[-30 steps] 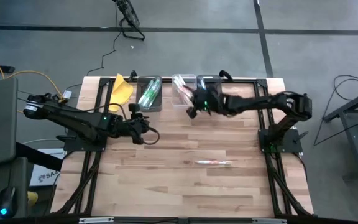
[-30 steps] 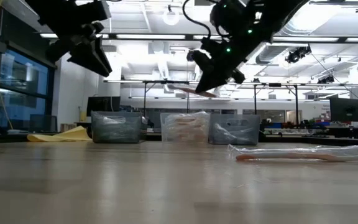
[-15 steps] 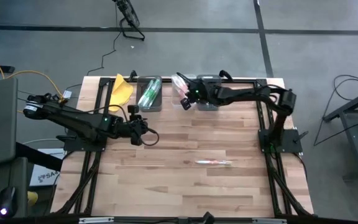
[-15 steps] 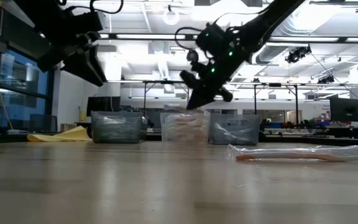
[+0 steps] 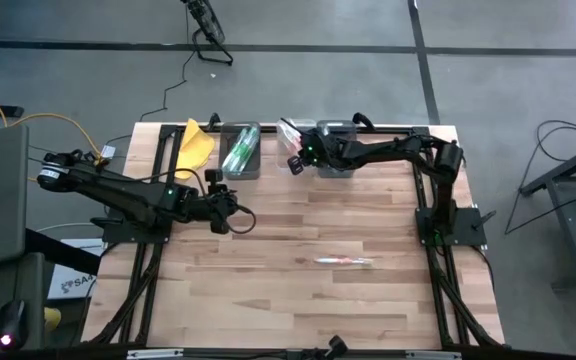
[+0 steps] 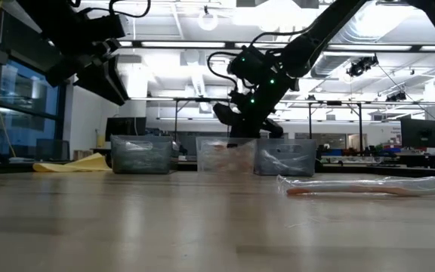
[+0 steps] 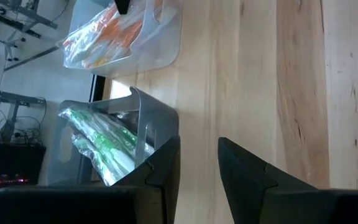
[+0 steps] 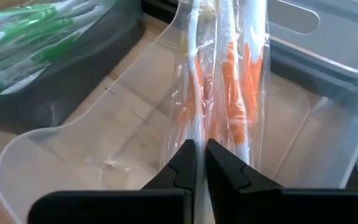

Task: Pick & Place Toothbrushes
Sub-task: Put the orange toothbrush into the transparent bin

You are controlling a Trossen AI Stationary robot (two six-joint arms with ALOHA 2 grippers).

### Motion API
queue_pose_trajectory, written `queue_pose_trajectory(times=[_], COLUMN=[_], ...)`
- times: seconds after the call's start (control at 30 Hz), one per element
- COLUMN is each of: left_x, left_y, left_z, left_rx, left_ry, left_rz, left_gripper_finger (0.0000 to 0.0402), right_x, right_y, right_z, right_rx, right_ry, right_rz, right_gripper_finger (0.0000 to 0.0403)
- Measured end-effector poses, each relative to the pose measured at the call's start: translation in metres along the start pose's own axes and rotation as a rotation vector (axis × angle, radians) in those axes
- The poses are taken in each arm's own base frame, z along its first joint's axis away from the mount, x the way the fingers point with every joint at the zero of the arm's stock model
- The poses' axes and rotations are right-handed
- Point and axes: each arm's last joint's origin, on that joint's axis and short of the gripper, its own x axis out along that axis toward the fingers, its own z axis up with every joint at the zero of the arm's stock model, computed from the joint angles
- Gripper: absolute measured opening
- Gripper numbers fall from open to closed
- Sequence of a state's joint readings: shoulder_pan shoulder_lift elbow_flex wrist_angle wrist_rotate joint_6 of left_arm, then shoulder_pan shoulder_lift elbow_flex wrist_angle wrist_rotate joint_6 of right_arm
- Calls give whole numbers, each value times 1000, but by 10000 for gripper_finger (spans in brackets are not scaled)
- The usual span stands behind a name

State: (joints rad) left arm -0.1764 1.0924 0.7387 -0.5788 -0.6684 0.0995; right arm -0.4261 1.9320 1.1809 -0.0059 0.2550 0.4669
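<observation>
1. Left end effector [image 5: 230, 194] hovering over the bench [image 5: 298, 300], fingers [image 7: 244, 177] a bit apart, nothing in them.
2. Green toothbrushes [image 5: 239, 152] in grey bin [image 5: 240, 153] at far edge.
3. Right end effector [image 5: 293, 161] over clear bin [image 8: 67, 149], pinched tight on wrapped orange toothbrush [image 8: 225, 87].
4. One more wrapped toothbrush [image 5: 344, 261] lying mid-bench, toward right.
</observation>
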Motion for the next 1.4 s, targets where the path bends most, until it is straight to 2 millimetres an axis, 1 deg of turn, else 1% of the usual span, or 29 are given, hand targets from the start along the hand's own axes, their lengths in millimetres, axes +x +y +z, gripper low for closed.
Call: queue_pose_trajectory(times=[0.17,0.33,0.47,0.67,0.77,0.83,0.9,0.97,1.03,1.13,1.27,1.4], left_x=[0,0,0,0,0,0,0,0,0,0,0,0], left_y=[-1,-1,-1,-1,-1,-1,-1,-2,-2,-2,-3,-3], left_z=[0,-1,-2,-2,-2,-2,-2,-2,-2,-3,-5,-8], left_rx=[-10,-19,-15,-17,-18,-21,-21,-20,-16,-12,-8,-2], left_ry=[-2,6,16,17,16,18,17,17,18,23,41,68], left_rz=[-32,-34,-35,-35,-35,-36,-42,-49,-52,-61,-80,-84], left_gripper_finger=[101,101,101,101,101,101,101,101,101,101,101,101], right_x=[0,-8,-23,-52,-67,-79,-93,-104,-115,-128,-148,-166], right_y=[1,3,6,9,10,12,16,26,34,50,68,84], right_z=[0,5,14,27,25,22,17,9,-3,-26,-61,-103], right_rx=[0,1,7,-6,-31,-50,-80,-124,-189,-291,-402,-493], right_ry=[-3,-18,-52,-79,-37,1,50,76,124,200,316,398], right_rz=[0,15,36,60,49,39,34,42,29,24,24,96], right_gripper_finger=[27,61,98,159,180,186,188,186,184,181,182,181])
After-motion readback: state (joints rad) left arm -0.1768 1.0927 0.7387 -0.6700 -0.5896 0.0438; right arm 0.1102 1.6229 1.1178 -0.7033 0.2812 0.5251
